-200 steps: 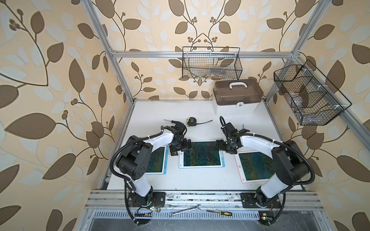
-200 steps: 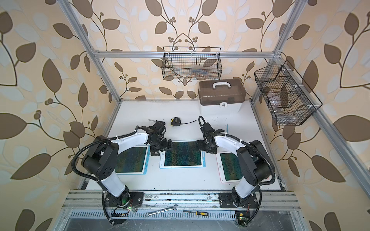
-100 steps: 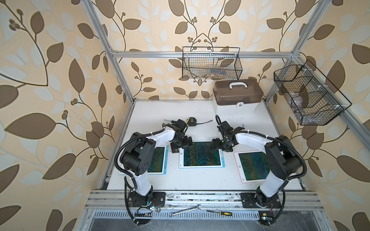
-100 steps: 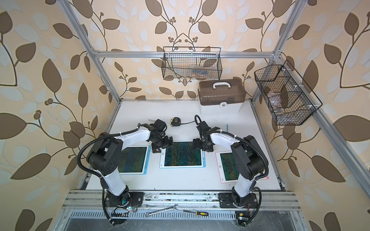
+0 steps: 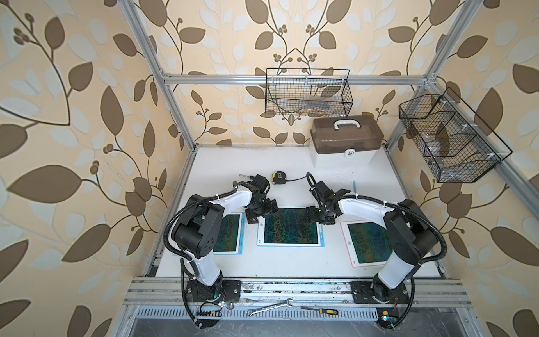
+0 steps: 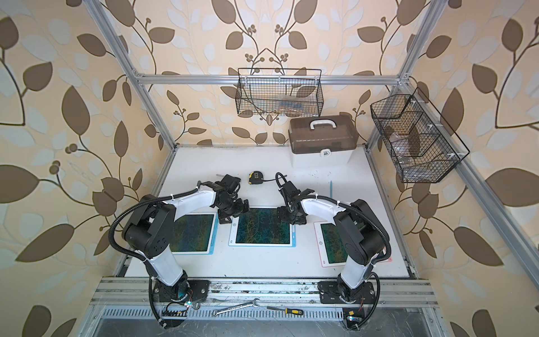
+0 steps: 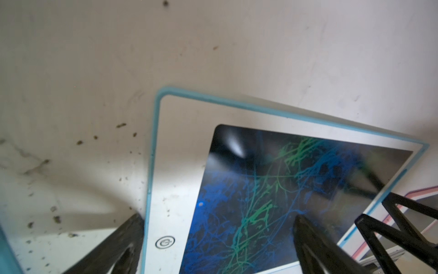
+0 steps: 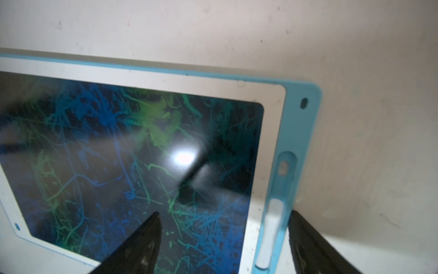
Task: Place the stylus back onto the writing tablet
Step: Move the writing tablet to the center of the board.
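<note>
Empty three-o'clock slot of the blue-framed writing tablet [image 5: 290,226] sits between wide jaws of the right gripper [image 8: 224,213]; the left gripper [image 7: 218,215] gapes wide too.

Three writing tablets on the bench [image 5: 291,271]: left blue-framed tablet [image 5: 230,236], middle blue-framed tablet [image 5: 290,226], pink-framed tablet [image 5: 367,242]. One blue stylus [image 5: 353,185], one tape measure [image 5: 278,177], one lidded box [image 5: 345,140]. Two wire baskets: back basket [image 5: 307,96], side basket [image 5: 455,157]. One wrench [image 5: 269,307], one screwdriver [image 5: 320,310]. Two robot arms: left arm [image 5: 230,201], right arm [image 5: 361,204].
</note>
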Controlling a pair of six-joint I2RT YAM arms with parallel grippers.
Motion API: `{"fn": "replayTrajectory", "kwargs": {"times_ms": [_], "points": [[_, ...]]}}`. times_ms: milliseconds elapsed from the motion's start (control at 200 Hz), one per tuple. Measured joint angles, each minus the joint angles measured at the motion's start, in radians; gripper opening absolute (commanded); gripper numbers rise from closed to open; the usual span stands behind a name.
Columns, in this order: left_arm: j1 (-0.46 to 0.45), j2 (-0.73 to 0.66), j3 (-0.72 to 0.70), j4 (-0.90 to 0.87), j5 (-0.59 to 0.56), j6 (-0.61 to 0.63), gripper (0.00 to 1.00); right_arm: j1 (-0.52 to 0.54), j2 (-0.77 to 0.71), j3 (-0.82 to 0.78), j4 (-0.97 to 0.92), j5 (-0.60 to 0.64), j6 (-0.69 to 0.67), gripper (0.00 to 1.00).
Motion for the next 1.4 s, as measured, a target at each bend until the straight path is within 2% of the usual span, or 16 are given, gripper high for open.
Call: {"fn": "replayTrajectory", "kwargs": {"times_ms": [295,765,1060,1400], "points": [[-0.002,-0.064,-0.077,0.023,0.018,-0.018,0.99,0.016,-0.054,-0.064,0.017,-0.027,0.014,0.82],[-0.002,-0.070,-0.083,0.018,0.027,-0.030,0.99,-0.012,-0.058,-0.067,0.016,-0.057,0.014,0.83],[-0.002,-0.070,-0.026,-0.058,0.023,-0.021,0.99,-0.073,-0.060,-0.038,-0.051,-0.052,-0.010,0.83],[-0.002,-0.070,0.027,-0.075,0.004,-0.015,0.99,-0.216,-0.119,0.066,-0.162,-0.022,-0.090,0.83]]}}
